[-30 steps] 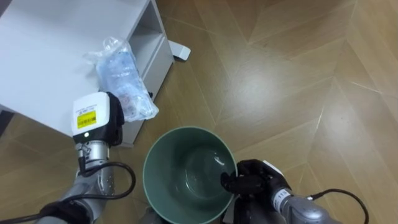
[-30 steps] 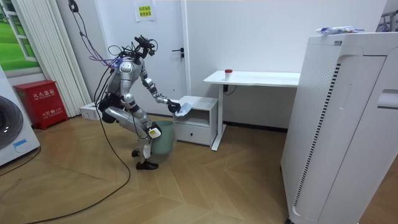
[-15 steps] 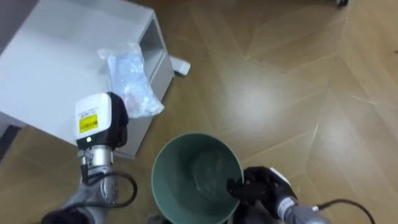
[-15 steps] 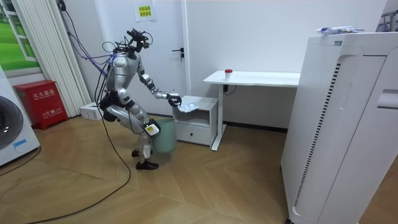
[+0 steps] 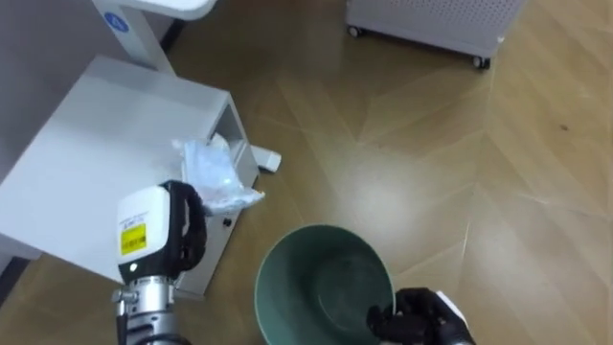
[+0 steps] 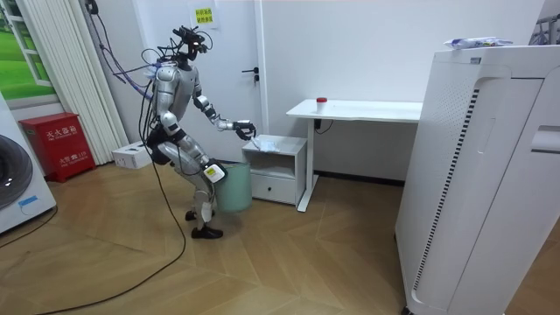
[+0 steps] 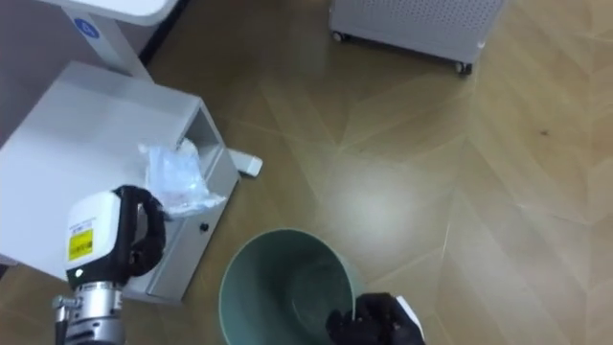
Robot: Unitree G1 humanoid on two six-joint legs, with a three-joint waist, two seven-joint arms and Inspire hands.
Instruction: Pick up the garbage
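Observation:
A crumpled clear plastic bag [image 5: 218, 177] hangs from my left hand, over the edge of the low white cabinet [image 5: 86, 182]. My left hand [image 5: 153, 230] hovers over that edge, its back toward me, shut on the bag. In the room view the left hand [image 6: 243, 129] is a little above the bag [image 6: 267, 144]. A round green bin [image 5: 268, 278] hangs in front of me with nothing visible inside. My right hand [image 5: 412, 321] is shut on the bin's near rim. I stand almost upright beside the cabinet.
The white foot of a desk leg rests on the wood floor by the cabinet. The leg [image 5: 144, 19] stands behind it, and a white appliance on casters [image 5: 431, 19] at the far side. Bare floor lies to my right.
I have straightened up from a bend, so the eye view has shifted. My left hand is lifting the bag off the cabinet. The right hand keeps hold of the bin.

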